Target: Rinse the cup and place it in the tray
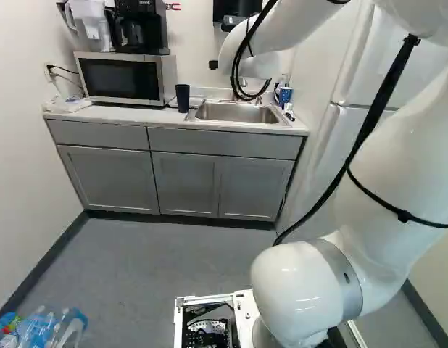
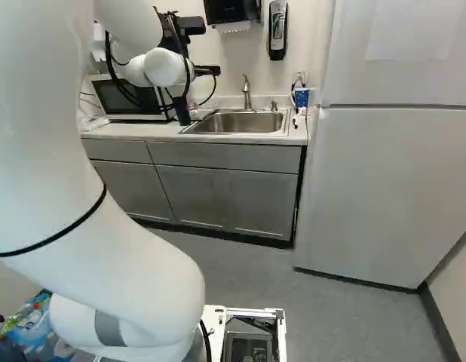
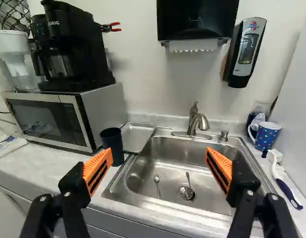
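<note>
Cup [image 1: 183,98], dark, upper left-centre of left base view; gripper [image 3: 158,153], spread wide; careless sideways approach could topple it.

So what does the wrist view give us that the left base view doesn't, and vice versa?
Wrist only: two utensils in the sink; orange pads of the open end effector.
Left base only: plastic bottles, floor.
Both: sink, dark cup, microwave, coffee maker, blue mug.
</note>
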Available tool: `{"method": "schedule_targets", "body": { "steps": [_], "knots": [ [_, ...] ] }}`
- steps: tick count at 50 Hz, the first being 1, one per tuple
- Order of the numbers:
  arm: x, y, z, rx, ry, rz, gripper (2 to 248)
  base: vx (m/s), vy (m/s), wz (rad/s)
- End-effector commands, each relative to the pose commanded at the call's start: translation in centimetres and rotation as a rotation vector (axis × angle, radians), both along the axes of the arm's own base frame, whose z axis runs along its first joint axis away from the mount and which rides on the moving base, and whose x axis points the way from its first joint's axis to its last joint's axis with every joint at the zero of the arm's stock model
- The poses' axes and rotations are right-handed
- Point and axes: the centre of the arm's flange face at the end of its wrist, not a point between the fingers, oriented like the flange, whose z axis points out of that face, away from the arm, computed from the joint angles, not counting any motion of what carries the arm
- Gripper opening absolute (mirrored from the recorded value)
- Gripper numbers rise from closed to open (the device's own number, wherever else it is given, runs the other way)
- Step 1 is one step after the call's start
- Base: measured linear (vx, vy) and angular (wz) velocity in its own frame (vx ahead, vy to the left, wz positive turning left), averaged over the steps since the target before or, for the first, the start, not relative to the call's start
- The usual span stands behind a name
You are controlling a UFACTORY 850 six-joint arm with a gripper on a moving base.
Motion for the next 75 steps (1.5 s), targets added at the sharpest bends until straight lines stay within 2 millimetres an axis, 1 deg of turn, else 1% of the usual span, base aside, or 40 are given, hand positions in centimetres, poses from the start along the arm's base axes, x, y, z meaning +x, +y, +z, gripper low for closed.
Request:
{"method": "schedule_targets", "body": {
  "steps": [45,75],
  "knots": [
    [0.00,0.00,0.00,0.000,0.000,0.000,247,0.018,-0.008,-0.008],
    [0.00,0.00,0.00,0.000,0.000,0.000,247,0.087,-0.057,-0.001]
  ]
}}
